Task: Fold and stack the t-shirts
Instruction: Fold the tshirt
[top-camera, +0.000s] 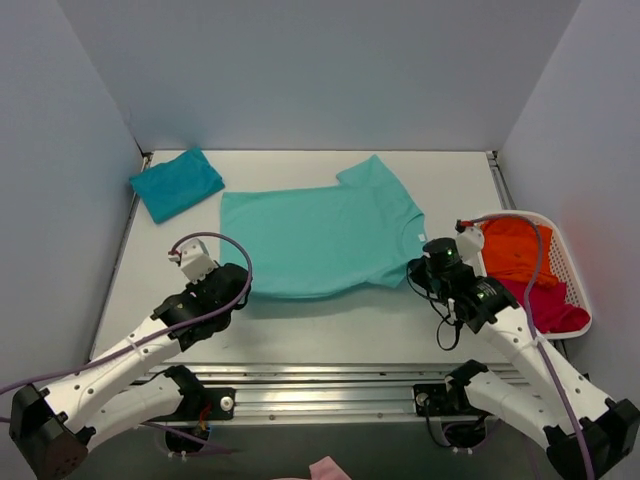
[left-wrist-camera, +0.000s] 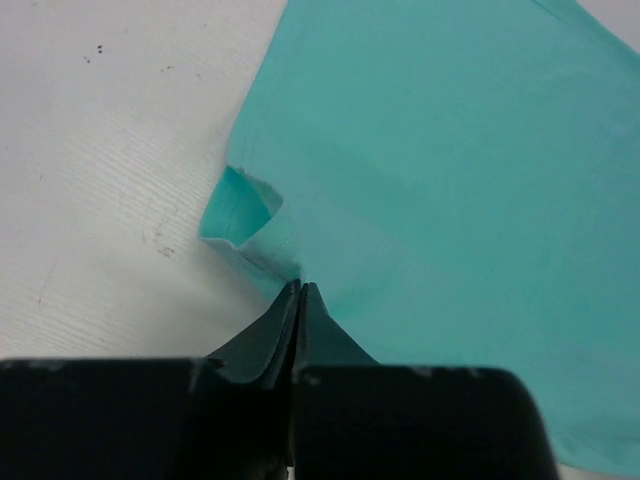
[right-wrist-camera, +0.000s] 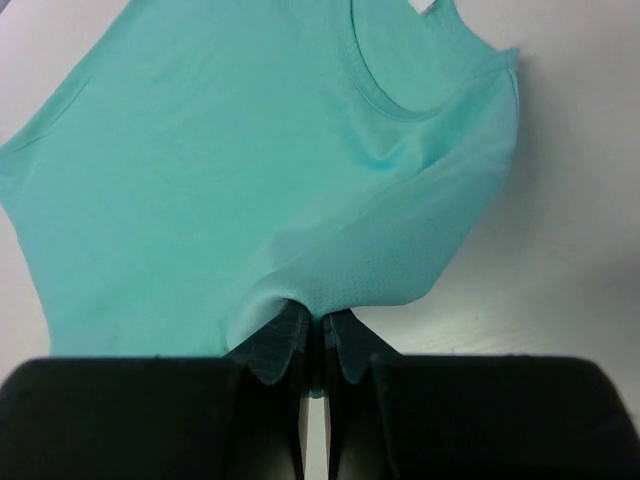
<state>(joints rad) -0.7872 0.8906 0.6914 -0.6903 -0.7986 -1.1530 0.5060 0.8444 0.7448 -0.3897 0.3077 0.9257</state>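
Fingers (left-wrist-camera: 262, 350) of your left gripper (left-wrist-camera: 300, 290) and right gripper (right-wrist-camera: 318, 320) are pinching the near edge of the shirt (top-camera: 320, 240); cloth is stretching away, long axis crosswise.

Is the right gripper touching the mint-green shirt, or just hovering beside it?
Touching. The right wrist view shows the right gripper shut on the mint-green shirt, with cloth bunched up between its fingertips.

Four t-shirts (top-camera: 320, 240) (top-camera: 175, 183) (top-camera: 510, 250) (top-camera: 545, 305), one basket (top-camera: 568, 262), two arms (top-camera: 130, 350) (top-camera: 525, 345)
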